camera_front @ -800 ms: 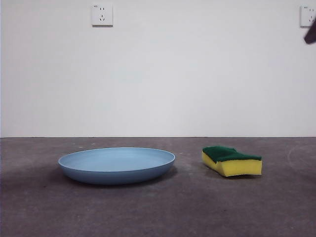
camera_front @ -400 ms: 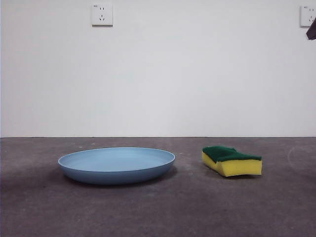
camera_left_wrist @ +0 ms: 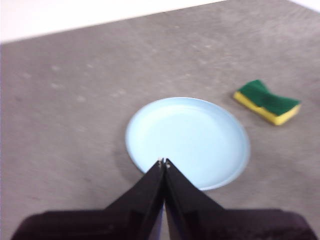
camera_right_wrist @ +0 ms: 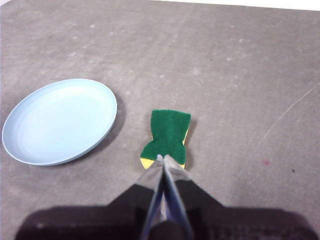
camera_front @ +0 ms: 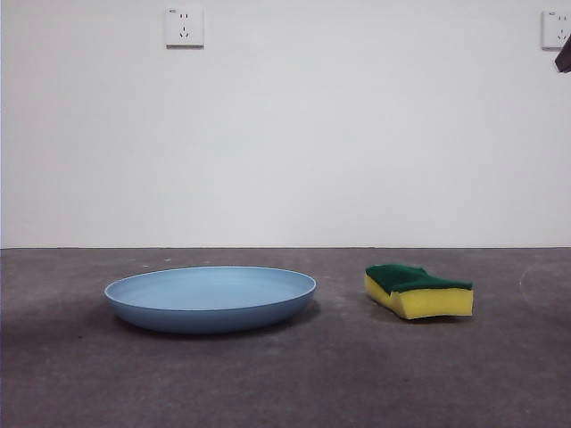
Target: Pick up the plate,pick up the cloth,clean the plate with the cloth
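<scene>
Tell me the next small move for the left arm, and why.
Probably open the left end effector and lower it toward the plate's near rim: its jaws are shut and it is held up short of the plate, which lies untouched on the table. The right end effector, also shut, is held up short of the sponge.

Plate (camera_front: 211, 299) smooth matte plastic; sponge (camera_front: 419, 291) yellow foam, rough green scouring top; worktop (camera_front: 357, 374) grey, rough, matte.
</scene>
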`<act>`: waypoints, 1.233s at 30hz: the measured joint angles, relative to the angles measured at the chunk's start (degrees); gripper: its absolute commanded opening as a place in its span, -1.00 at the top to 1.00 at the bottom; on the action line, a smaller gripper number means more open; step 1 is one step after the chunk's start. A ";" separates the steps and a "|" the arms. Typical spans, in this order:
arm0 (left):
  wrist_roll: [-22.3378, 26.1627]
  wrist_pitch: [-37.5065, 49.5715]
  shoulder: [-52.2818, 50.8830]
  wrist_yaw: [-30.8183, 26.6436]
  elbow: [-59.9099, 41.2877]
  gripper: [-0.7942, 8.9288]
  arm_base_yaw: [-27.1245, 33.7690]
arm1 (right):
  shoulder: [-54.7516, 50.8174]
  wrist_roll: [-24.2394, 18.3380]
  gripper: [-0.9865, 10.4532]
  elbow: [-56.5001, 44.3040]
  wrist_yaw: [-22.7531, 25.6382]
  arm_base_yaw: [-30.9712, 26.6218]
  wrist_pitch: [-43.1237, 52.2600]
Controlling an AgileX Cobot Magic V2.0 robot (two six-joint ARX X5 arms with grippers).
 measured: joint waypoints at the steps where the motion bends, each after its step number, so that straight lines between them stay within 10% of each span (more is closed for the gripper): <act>1: 1.05 0.28 -0.66 -0.96 -0.02 0.84 0.15 | 0.00 0.00 0.82 0.00 0.00 0.00 0.00; 19: 5.03 23.21 -21.75 -1.44 -25.35 0.84 18.47 | 0.00 0.00 0.82 0.00 0.02 0.00 -0.02; 37: 4.44 17.40 -25.79 -1.49 -31.98 0.84 21.62 | 0.00 0.00 0.82 -0.02 0.04 0.00 -0.02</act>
